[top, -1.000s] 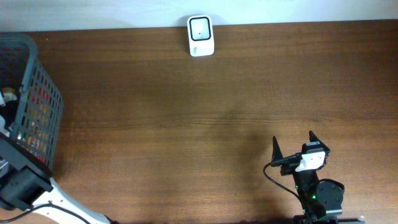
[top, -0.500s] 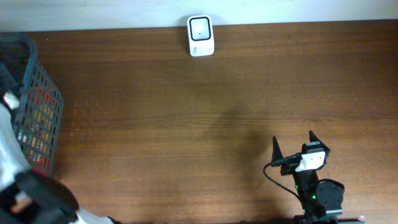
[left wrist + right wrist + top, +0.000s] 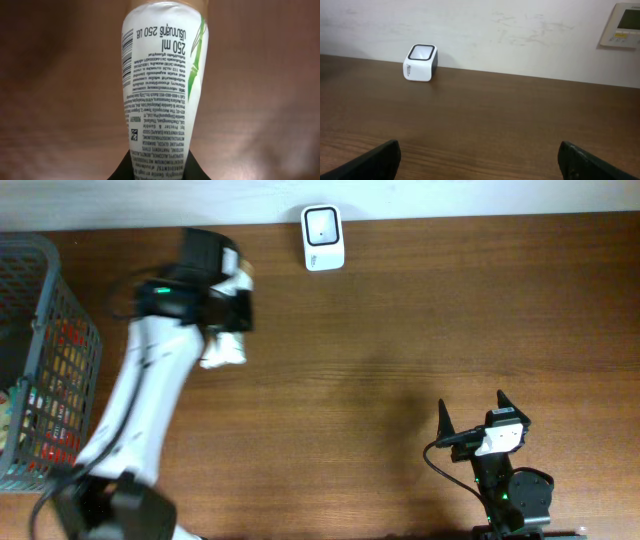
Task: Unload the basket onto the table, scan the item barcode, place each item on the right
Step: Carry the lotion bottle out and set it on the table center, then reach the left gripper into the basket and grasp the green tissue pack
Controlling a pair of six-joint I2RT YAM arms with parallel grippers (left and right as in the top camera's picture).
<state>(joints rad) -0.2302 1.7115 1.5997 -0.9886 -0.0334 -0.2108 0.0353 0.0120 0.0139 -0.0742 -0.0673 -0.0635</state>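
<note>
— overhead view first: your left claw (image 3: 232,320) sits toward 10 o'clock of the table (image 3: 400,330), pinched narrow on a white bottle (image 3: 223,352).
— can you see that grip from the wrist?
— left wrist view, yes. the bottle (image 3: 162,85) rises from between the dark fingers (image 3: 194,175) at 6 o'clock of the frame and fills the middle, brown wood behind it. the print reads "250 ml" upside down, green leaf lines run along its 3 o'clock side, and the barcode (image 3: 127,50) curls round its 9 o'clock edge, only partly facing you.
— where is the scanner from there?
— the scanner (image 3: 322,238) is a small white block at 12 o'clock of the table, by the far edge. from the bottle it lies toward 2 o'clock, apart from it. a grey basket (image 3: 60,300) stands at 9 o'clock with coloured packs inside.
— and the right side?
— your right claw (image 3: 472,412) is at 5 o'clock, spread wide with nothing between its jaws. its wrist view shows the fingertips (image 3: 375,160) at the bottom corners, the scanner (image 3: 420,63) at 10 o'clock by the white wall, and a wall panel (image 3: 625,22) at 2 o'clock.
</note>
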